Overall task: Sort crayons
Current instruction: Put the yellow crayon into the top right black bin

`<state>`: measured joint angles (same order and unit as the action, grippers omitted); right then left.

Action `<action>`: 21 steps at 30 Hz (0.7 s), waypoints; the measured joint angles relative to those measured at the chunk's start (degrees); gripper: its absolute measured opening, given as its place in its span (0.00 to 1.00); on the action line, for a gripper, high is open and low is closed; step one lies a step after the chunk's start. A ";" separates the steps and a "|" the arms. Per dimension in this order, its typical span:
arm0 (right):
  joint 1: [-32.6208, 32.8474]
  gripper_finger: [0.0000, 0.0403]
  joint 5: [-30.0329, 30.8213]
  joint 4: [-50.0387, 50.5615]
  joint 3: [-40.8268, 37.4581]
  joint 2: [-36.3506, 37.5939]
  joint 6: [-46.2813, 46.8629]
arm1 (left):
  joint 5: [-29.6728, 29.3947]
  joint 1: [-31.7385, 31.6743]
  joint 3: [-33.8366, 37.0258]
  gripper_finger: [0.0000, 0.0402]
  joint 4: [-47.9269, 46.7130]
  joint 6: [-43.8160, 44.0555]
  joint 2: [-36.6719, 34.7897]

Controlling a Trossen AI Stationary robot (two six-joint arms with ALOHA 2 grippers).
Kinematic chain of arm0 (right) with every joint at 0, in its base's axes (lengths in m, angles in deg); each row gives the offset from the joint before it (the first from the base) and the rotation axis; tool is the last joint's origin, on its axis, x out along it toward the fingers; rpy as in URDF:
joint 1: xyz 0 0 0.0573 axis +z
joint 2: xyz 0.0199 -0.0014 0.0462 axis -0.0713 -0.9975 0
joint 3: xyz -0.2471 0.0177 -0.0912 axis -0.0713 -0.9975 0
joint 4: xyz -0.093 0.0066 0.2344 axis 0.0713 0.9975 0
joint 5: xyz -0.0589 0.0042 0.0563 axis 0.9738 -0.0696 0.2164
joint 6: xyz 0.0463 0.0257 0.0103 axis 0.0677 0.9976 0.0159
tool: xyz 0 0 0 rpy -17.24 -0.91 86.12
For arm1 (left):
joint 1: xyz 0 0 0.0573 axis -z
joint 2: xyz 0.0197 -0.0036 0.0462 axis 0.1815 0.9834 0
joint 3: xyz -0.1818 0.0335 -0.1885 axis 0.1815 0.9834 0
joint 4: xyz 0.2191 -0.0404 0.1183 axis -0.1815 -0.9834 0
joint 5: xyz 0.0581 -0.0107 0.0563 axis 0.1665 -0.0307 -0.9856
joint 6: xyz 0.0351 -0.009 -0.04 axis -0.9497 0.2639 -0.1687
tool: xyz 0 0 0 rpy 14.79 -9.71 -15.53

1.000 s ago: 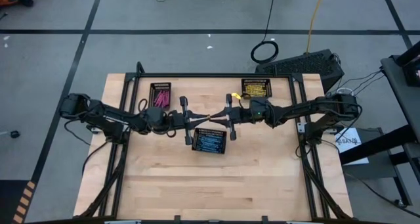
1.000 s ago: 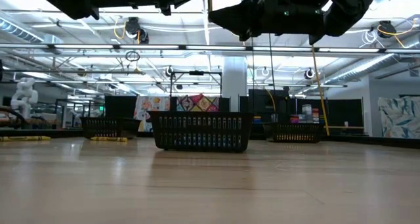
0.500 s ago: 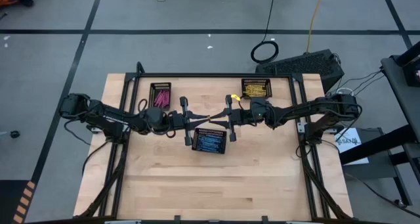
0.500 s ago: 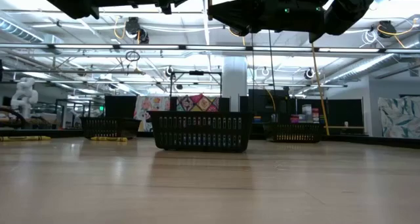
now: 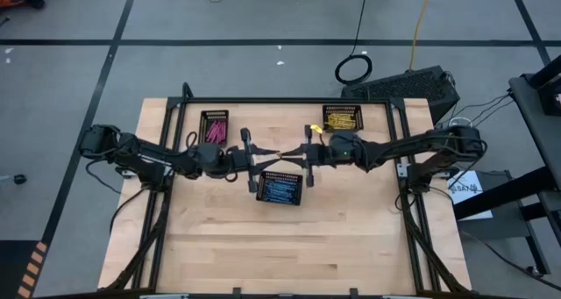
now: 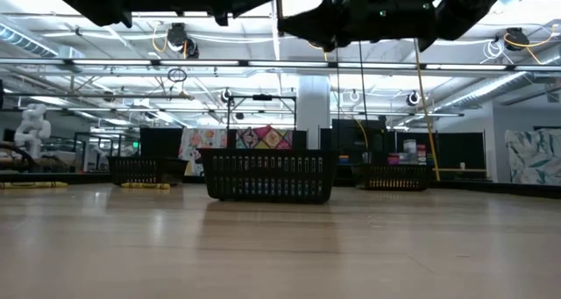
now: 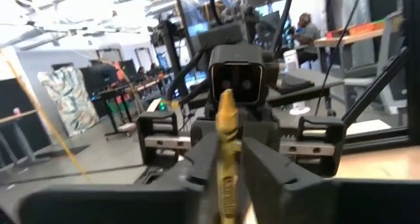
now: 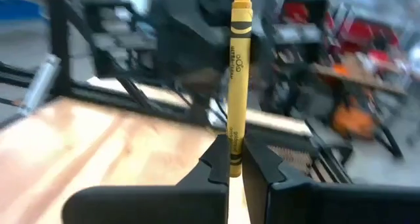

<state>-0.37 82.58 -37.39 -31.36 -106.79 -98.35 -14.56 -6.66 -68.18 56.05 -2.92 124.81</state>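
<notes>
Handover mid-air: right gripper (image 8: pixel 230 168) clenched on yellow crayon (image 8: pixel 237 66)'s base; left gripper (image 7: pixel 226 161) loosening opposite. Light, stiff, waxy, snappable; grip the wrapper.

Bright ceiling lights glare in low view; right wrist background blurred
</notes>
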 joint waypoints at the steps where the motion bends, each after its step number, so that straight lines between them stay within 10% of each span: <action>1: -0.23 0.00 1.35 2.15 0.00 0.72 0.42 | -0.51 0.00 0.00 0.22 -0.37 -0.01 0.00; 15: -11.45 0.00 30.69 54.28 0.04 15.22 -1.42 | -10.23 0.85 0.00 0.53 -13.76 7.14 0.00; 21: -27.88 0.00 27.43 69.54 -0.06 12.59 -11.89 | -10.14 1.69 0.02 0.53 -13.72 7.48 -0.02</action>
<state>-28.25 110.01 32.15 -31.42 -94.21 -110.24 -24.70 -4.98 -68.15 42.33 4.56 124.79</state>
